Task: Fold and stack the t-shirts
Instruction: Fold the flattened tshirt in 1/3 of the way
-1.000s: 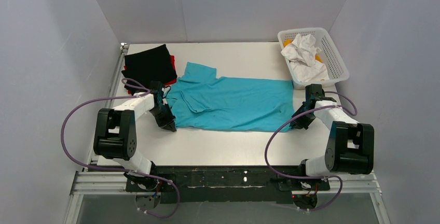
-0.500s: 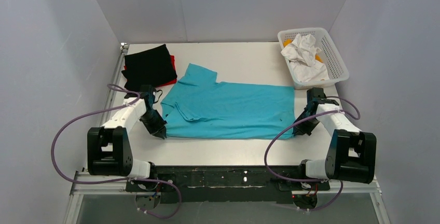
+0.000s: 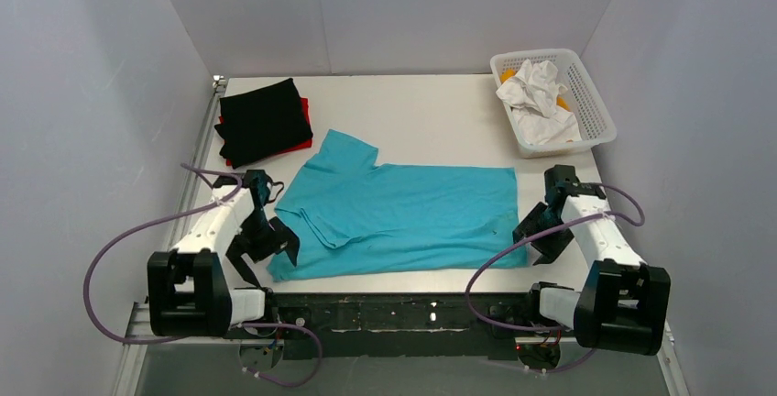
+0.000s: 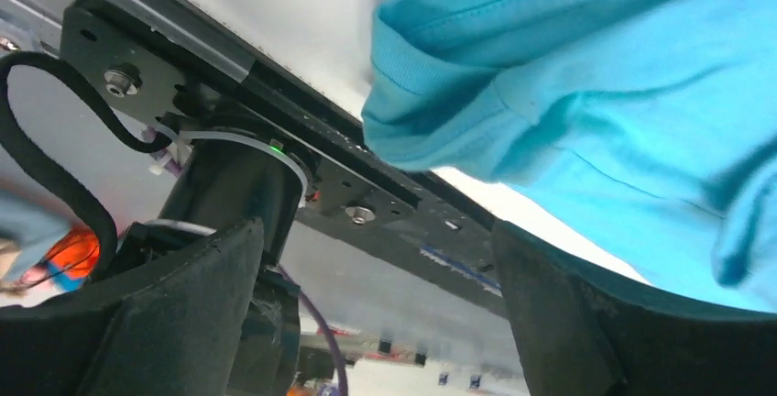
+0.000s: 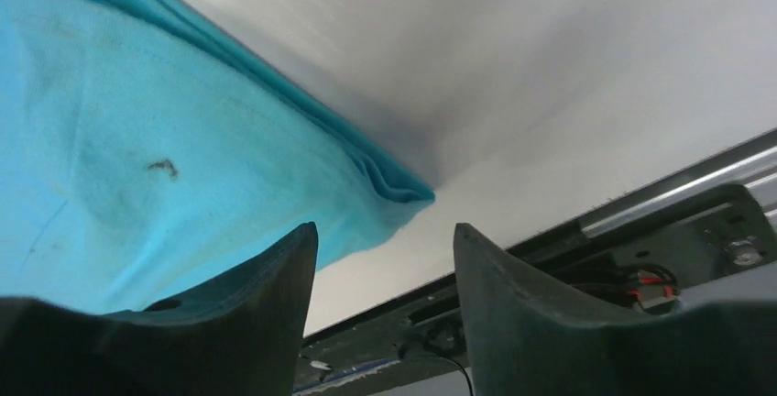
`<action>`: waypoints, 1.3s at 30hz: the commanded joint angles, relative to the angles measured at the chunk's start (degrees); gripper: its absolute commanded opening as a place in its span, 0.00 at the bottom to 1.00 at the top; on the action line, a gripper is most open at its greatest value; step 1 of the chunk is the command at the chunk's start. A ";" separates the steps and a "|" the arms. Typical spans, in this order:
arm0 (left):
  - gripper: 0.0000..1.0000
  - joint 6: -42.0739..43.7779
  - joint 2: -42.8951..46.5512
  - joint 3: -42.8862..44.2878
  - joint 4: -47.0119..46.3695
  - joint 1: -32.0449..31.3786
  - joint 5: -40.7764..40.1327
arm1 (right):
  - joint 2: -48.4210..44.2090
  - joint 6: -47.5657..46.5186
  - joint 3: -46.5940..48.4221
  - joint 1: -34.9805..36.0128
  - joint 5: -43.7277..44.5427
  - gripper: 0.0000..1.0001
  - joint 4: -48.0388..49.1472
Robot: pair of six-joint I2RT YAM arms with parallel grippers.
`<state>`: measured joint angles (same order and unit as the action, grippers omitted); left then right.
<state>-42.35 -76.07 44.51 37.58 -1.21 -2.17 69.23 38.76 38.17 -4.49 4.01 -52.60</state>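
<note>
The turquoise t-shirt (image 3: 403, 217) lies spread flat near the table's front edge, collar to the left. A folded black t-shirt (image 3: 264, 119) rests on a red one (image 3: 302, 147) at the back left. My left gripper (image 3: 266, 251) stands open just off the turquoise shirt's near-left corner, holding nothing. In the left wrist view that corner (image 4: 550, 93) lies beyond the gripper (image 4: 374, 231), clear of its wide-apart jaws. My right gripper (image 3: 536, 236) stands open at the shirt's near-right corner. In the right wrist view the hem (image 5: 183, 158) lies in front of the gripper (image 5: 385, 231), free of it.
A white mesh basket (image 3: 591, 112) with crumpled white cloth and something orange stands at the back right. The table's front edge and the black mounting rail (image 3: 403, 309) run just below the shirt. Grey walls close in on both sides.
Both arms dragged the turquoise shirt toward the front edge, then both grippers opened and let go of its corners. The shirt now lies flat.
</note>
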 commanded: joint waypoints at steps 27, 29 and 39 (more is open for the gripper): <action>0.98 -7.37 10.58 -13.60 -18.99 0.00 17.15 | 21.94 -81.78 27.50 62.12 -36.75 0.68 49.08; 0.98 -8.67 11.95 -15.60 -18.42 0.05 15.49 | 26.16 -82.56 29.69 62.98 -37.73 0.67 49.41; 0.98 -8.75 17.23 -17.60 -12.09 0.02 7.58 | 43.36 -84.03 42.43 64.52 -35.82 0.65 43.85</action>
<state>-51.07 -57.71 27.68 16.80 -1.56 9.13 110.39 -42.83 76.79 59.72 -31.73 -6.37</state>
